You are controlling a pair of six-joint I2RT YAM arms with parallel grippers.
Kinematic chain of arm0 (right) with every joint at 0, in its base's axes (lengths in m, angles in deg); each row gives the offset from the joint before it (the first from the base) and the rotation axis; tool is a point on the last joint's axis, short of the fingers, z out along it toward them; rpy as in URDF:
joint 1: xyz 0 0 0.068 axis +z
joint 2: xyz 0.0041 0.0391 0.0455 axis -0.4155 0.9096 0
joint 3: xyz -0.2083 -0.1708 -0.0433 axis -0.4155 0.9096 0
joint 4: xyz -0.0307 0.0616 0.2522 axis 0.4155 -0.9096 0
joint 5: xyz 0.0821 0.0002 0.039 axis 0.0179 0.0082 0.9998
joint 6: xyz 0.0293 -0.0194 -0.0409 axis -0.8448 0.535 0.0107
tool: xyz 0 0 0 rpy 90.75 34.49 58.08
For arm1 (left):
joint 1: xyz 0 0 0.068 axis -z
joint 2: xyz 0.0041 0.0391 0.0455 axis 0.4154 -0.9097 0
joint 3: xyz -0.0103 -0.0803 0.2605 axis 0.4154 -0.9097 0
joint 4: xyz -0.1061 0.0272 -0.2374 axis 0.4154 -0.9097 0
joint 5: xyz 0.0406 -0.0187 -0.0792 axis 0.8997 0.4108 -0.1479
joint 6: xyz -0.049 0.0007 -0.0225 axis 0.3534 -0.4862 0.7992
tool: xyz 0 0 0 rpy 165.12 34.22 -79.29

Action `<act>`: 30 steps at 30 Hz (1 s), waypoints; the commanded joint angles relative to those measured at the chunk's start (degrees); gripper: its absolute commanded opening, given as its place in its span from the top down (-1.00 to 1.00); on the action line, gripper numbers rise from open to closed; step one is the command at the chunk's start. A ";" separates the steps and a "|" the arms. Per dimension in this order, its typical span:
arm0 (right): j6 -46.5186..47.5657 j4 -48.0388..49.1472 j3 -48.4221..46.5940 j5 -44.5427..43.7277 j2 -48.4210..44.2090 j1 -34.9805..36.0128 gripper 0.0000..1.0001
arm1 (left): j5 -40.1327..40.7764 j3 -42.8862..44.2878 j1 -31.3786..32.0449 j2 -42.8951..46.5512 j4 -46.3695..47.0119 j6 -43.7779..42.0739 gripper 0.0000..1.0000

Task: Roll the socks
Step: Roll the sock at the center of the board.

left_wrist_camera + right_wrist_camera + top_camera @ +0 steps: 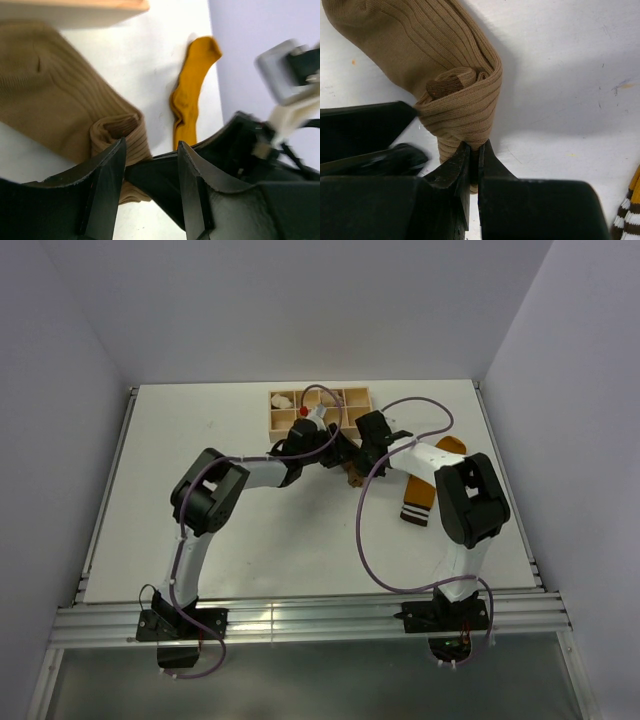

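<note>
Nipping rolled tan sock [462, 107] — right pincer [474, 146]

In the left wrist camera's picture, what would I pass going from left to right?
First the tan-brown sock, partly rolled → the mustard-orange sock → the right arm at the right edge.

Seen from my remote station: nothing legible in any of the three views. I can read no lettering, brand, label or number on the tan sock [455, 60], the mustard sock [190, 95] or the wooden tray [271, 415] at the far edge of the tabletop.
</note>
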 commanded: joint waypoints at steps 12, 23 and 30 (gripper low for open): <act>1.63 -6.64 -2.48 -4.53 2.68 1.10 1.00 | -0.87 7.63 2.49 -4.28 -12.40 -4.15 -0.08; 2.33 -8.31 -5.47 -5.94 3.47 2.06 1.00 | -2.28 10.79 3.90 -7.26 -17.85 -6.25 -0.01; 4.35 -8.92 -7.84 -6.99 4.17 3.47 0.99 | -1.93 12.72 4.07 -9.11 -20.75 -7.84 0.16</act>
